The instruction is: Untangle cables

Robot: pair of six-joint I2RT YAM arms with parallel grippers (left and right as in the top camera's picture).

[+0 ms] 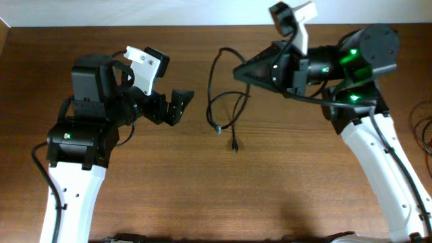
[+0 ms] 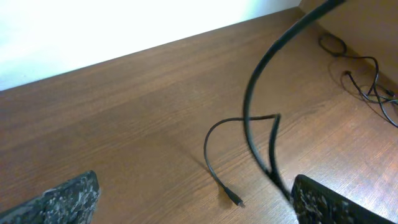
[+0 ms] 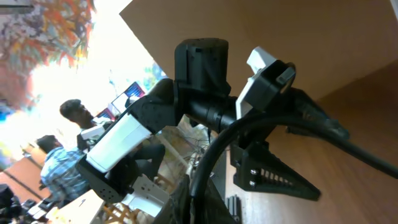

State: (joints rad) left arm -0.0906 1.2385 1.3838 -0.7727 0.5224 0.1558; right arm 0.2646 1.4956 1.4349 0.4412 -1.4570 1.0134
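Observation:
A thin black cable hangs looped above the wooden table (image 1: 169, 175) between the arms. Two small plug ends (image 1: 217, 128) (image 1: 234, 146) show against the wood. My right gripper (image 1: 241, 71) is shut on a cable and holds its upper part above the table. In the right wrist view the cable (image 3: 249, 124) arcs up from between the fingers (image 3: 205, 199). My left gripper (image 1: 181, 102) is open and empty just left of the loops. In the left wrist view its fingers (image 2: 196, 186) flank a plug end (image 2: 236, 200), and the lifted cable (image 2: 252, 124) hangs by the right finger.
More thin black cords (image 1: 425, 128) lie at the table's right edge and also show in the left wrist view (image 2: 367, 81). A white wall runs along the far edge (image 1: 135, 13). The left arm (image 3: 199, 81) fills the right wrist view.

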